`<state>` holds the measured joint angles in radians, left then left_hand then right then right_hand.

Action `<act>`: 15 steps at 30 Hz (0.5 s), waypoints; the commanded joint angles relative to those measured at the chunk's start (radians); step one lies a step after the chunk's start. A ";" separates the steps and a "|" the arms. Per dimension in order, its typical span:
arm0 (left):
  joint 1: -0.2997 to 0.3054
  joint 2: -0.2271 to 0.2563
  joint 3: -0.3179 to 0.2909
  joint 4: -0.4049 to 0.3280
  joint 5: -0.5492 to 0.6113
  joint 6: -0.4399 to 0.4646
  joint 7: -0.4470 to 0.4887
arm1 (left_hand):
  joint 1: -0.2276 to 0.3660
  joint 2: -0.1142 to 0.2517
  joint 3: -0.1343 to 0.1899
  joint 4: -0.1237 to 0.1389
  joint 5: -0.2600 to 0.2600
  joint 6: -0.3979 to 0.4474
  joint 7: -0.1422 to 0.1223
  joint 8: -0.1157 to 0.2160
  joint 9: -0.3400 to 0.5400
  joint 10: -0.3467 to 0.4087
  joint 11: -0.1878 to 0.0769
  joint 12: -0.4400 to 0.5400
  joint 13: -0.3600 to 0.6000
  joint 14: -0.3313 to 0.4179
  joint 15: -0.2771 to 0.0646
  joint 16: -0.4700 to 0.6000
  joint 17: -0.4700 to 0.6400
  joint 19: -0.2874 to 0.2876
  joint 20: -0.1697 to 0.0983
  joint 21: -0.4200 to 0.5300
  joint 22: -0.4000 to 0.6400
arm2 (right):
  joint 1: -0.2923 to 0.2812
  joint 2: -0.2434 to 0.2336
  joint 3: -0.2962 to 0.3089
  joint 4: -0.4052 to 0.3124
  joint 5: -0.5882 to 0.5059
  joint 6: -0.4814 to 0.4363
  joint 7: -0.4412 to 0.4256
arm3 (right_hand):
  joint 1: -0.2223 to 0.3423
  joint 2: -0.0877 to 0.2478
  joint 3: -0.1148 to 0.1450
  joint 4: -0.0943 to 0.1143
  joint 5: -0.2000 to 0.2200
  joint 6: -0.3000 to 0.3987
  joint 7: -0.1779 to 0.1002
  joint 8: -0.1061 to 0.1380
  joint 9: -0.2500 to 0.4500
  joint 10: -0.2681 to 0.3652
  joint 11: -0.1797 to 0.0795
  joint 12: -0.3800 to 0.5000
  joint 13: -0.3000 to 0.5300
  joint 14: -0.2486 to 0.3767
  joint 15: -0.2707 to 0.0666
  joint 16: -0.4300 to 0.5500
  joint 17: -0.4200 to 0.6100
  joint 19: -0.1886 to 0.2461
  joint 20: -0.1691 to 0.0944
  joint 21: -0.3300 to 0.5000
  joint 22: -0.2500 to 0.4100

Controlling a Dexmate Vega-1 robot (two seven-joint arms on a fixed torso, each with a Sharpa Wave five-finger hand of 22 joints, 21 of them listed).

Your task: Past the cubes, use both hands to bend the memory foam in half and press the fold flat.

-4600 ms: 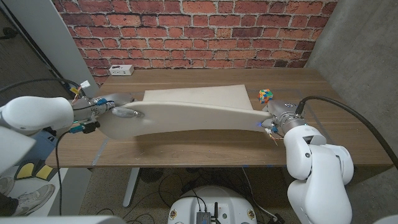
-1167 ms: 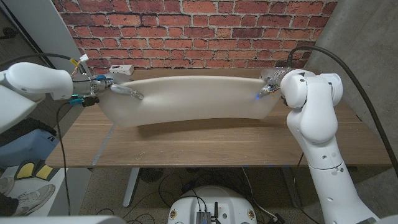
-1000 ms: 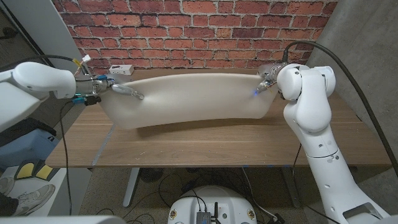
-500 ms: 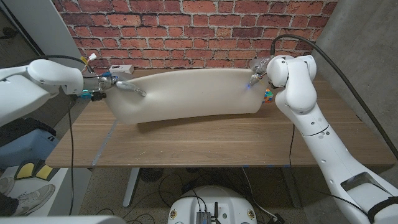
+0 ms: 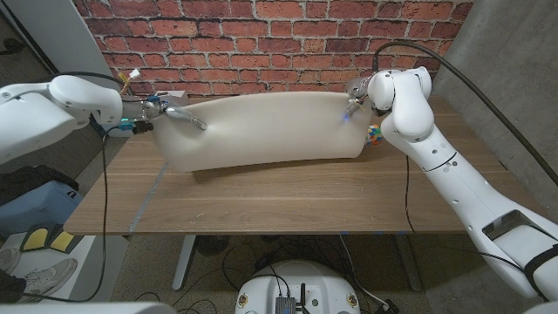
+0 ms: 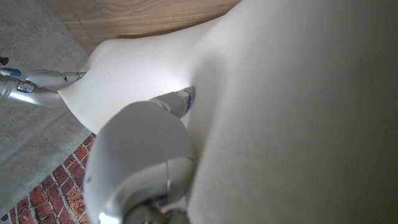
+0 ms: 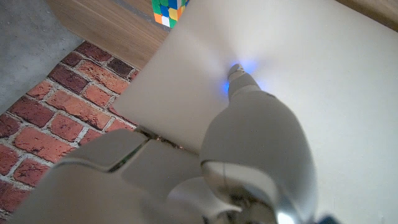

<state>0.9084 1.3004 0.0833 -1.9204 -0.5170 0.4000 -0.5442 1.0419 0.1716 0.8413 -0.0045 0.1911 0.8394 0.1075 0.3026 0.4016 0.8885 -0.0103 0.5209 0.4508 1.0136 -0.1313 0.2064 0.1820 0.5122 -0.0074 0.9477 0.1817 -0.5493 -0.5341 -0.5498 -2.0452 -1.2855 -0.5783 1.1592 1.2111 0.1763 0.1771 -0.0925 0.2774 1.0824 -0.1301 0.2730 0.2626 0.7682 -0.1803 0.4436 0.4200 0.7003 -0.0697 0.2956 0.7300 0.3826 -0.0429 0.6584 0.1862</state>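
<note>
A long cream sheet of memory foam [image 5: 261, 131] stands raised over the far half of the table, its upper edge curled toward the brick wall. My left hand [image 5: 177, 116] grips its left end, fingers lying over the foam [image 6: 298, 124]. My right hand [image 5: 356, 103] grips the right end, and a blue light glows at a fingertip [image 7: 235, 74] pressed into the foam [image 7: 323, 74]. A multicoloured cube [image 5: 375, 133] sits on the table just beyond the foam's right edge, and the cube [image 7: 169, 9] appears in the right wrist view too.
A small white box lies at the table's far left, by the brick wall. The wooden table [image 5: 288, 196] has bare surface in front of the foam. A concrete pillar stands at the right.
Both hands have carried the foam's near edge away toward the wall. The right arm swung far back and the cube came back into sight at the foam's right.
</note>
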 commanded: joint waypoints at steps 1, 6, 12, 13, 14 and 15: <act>-0.157 -0.029 0.159 0.105 -0.019 -0.005 0.020 | -0.005 0.020 0.023 0.010 0.005 0.024 0.032 -0.002 0.006 0.096 -0.080 0.005 0.005 0.006 0.003 0.005 0.002 -0.002 0.003 0.006 -0.001 | 0.131 -0.029 -0.110 0.112 0.088 -0.049 -0.044 | 0.012 0.004 0.008 0.001 0.001 0.011 0.023 0.007 0.006 0.001 0.008 -0.002 0.007 0.008 -0.164 -0.003 0.004 0.010 -0.043 0.006 0.002; -0.190 -0.056 0.194 0.138 -0.008 -0.012 0.054 | -0.006 0.019 0.023 0.010 0.004 0.024 0.031 -0.003 0.009 0.095 -0.082 0.004 0.009 0.007 0.001 0.005 0.002 -0.001 0.004 0.009 -0.001 | 0.151 -0.039 -0.136 0.145 0.141 -0.054 -0.137 | 0.011 0.005 0.010 0.003 0.000 0.006 0.026 0.006 0.009 0.003 0.012 -0.002 0.008 0.010 -0.163 -0.004 0.004 0.009 -0.043 0.007 0.001; -0.258 -0.101 0.255 0.185 0.018 -0.015 0.045 | -0.007 0.019 0.023 0.010 0.004 0.023 0.030 -0.006 0.009 0.095 -0.083 0.002 0.009 0.005 0.001 0.005 0.003 -0.002 0.004 0.011 -0.001 | 0.176 -0.044 -0.172 0.197 0.199 -0.050 -0.258 | 0.013 0.005 0.014 0.003 0.000 0.005 0.027 0.005 0.012 0.005 0.013 -0.003 0.009 0.016 -0.165 -0.003 0.006 0.013 -0.041 0.010 0.001; -0.268 -0.108 0.264 0.192 0.024 -0.014 0.045 | -0.007 0.020 0.023 0.010 0.004 0.023 0.030 -0.007 0.008 0.094 -0.086 0.001 0.008 0.005 0.002 0.005 0.003 -0.003 0.004 0.011 -0.001 | 0.174 -0.046 -0.175 0.204 0.210 -0.045 -0.295 | 0.012 0.005 0.014 0.005 -0.001 0.005 0.027 0.005 0.012 0.004 0.011 -0.004 0.010 0.017 -0.163 -0.003 0.006 0.013 -0.041 0.011 0.001; -0.280 -0.117 0.274 0.200 0.029 -0.011 0.044 | -0.008 0.019 0.023 0.010 0.004 0.023 0.030 -0.007 0.008 0.093 -0.084 0.000 0.008 0.005 0.003 0.005 0.003 -0.002 0.004 0.012 -0.001 | 0.175 -0.047 -0.178 0.212 0.222 -0.042 -0.324 | 0.014 0.006 0.016 0.004 -0.001 0.007 0.027 0.005 0.011 0.007 0.014 -0.004 0.009 0.020 -0.164 -0.002 0.007 0.016 -0.039 0.012 0.001; -0.294 -0.125 0.285 0.208 0.035 -0.010 0.039 | -0.008 0.020 0.023 0.010 0.004 0.023 0.030 -0.007 0.008 0.093 -0.083 0.000 0.009 0.004 0.003 0.005 0.003 -0.002 0.006 0.012 -0.001 | 0.177 -0.046 -0.181 0.223 0.236 -0.041 -0.348 | 0.015 0.005 0.016 0.004 -0.001 0.007 0.027 0.004 0.011 0.007 0.014 -0.004 0.009 0.021 -0.165 -0.001 0.007 0.016 -0.039 0.012 0.001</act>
<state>0.7248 1.2385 0.2677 -1.7897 -0.5180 0.3906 -0.5088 1.0419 0.1716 0.8452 -0.0083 0.1881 0.8395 0.1076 0.2968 0.4063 0.8903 -0.0086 0.5144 0.4587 1.0150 -0.1300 0.2063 0.1814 0.5122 -0.0074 0.9554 0.1818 -0.4173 -0.5676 -0.6732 -1.9090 -1.1511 -0.6197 1.0133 1.2153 0.1804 0.1836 -0.0883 0.2738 1.0714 -0.1193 0.2729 0.2721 0.7680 -0.1729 0.4397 0.4246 0.7116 -0.0663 0.2919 0.7346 0.3902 -0.0430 0.6659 0.1863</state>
